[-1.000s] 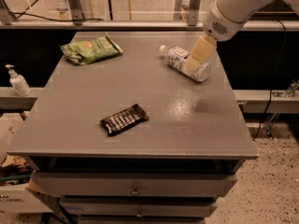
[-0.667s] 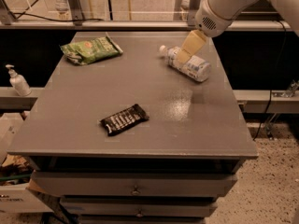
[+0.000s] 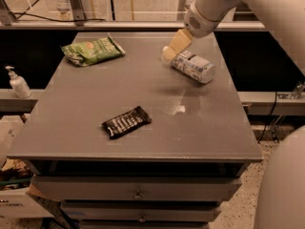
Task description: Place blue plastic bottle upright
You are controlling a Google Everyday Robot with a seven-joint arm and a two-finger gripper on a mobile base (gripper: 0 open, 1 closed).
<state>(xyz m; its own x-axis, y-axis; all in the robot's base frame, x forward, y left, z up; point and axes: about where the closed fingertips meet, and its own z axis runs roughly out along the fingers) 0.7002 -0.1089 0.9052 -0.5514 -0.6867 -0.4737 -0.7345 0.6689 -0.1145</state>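
Observation:
The blue plastic bottle (image 3: 194,66) lies on its side at the back right of the grey table (image 3: 190,132). It is clear and pale with a white label, and its cap end points back-left. My gripper (image 3: 174,46), tan coloured on a white arm, is at the bottle's cap end, low over the table. It covers the cap, and I cannot tell whether it touches the bottle.
A green chip bag (image 3: 92,50) lies at the back left. A dark candy bar wrapper (image 3: 126,122) lies front of centre. A white pump dispenser bottle (image 3: 17,82) stands on a ledge left of the table. Drawers sit under the tabletop.
My gripper has moved left and back, from over the bottle's body to its cap end. The bottle has stayed lying in place.

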